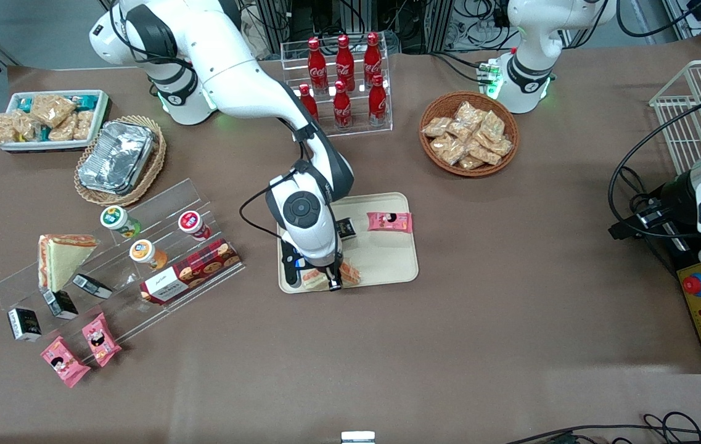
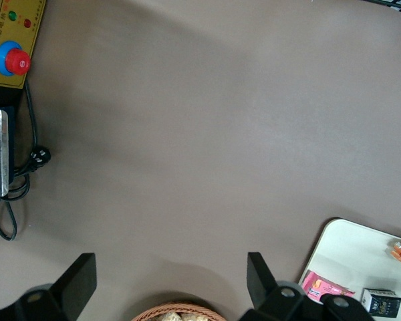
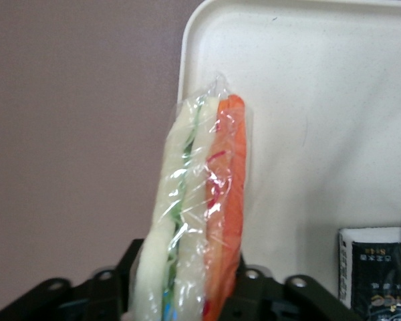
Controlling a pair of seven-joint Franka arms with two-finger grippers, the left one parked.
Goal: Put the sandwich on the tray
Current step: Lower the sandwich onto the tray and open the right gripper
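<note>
My gripper is over the near corner of the cream tray, at the working arm's end of it. It is opening to let go of the wrapped sandwich, which is on edge with the pale bread and orange-red filling showing. The sandwich also peeks out under the wrist in the front view, low over the tray's rim. A second sandwich wedge stands on the clear stepped rack toward the working arm's end of the table.
On the tray lie a pink snack pack and a small black carton. The clear rack holds cups, a biscuit box and cartons. A foil container in a wicker basket, cola bottles and a snack basket stand farther back.
</note>
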